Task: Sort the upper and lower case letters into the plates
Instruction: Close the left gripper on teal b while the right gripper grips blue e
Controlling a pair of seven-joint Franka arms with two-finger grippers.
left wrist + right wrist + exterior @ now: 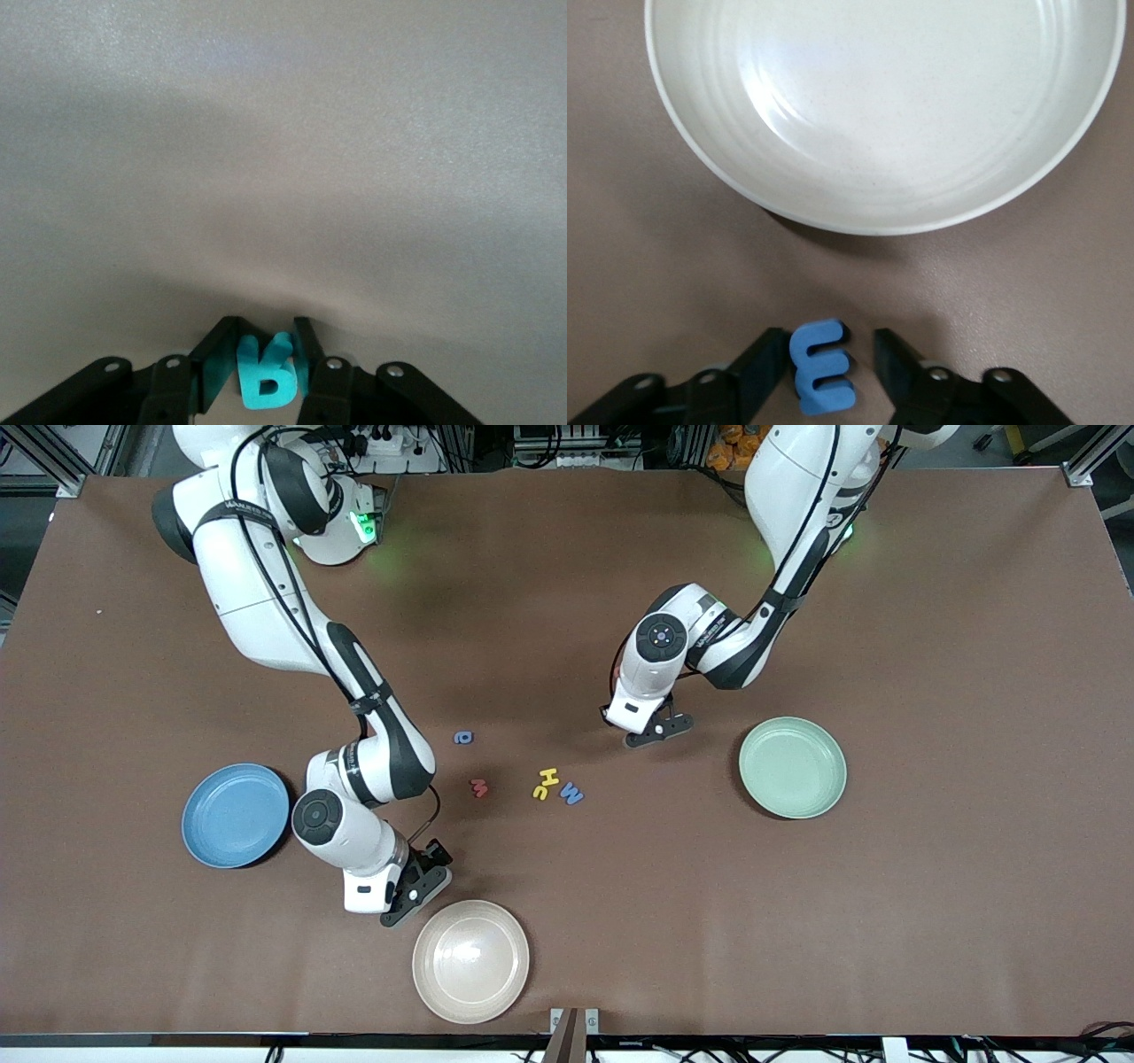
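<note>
My left gripper [264, 335] is shut on a teal letter [266, 376], low over bare table between the loose letters and the mint green plate [792, 767]. The right gripper [828, 338] is open around a blue letter E [822, 372] lying on the table beside the cream plate [877, 106]; one finger touches the E and the other stands a little off it. In the front view, the left gripper [654, 731] and right gripper [416, 886] hide both letters. The light blue plate [236, 815] lies beside the right arm's wrist.
Loose letters lie mid-table: a blue one [463, 737], a red one [479, 787], a yellow H [549, 777], a yellow c [539, 792] and a blue M [571, 794]. The cream plate [470, 961] sits near the table's front edge.
</note>
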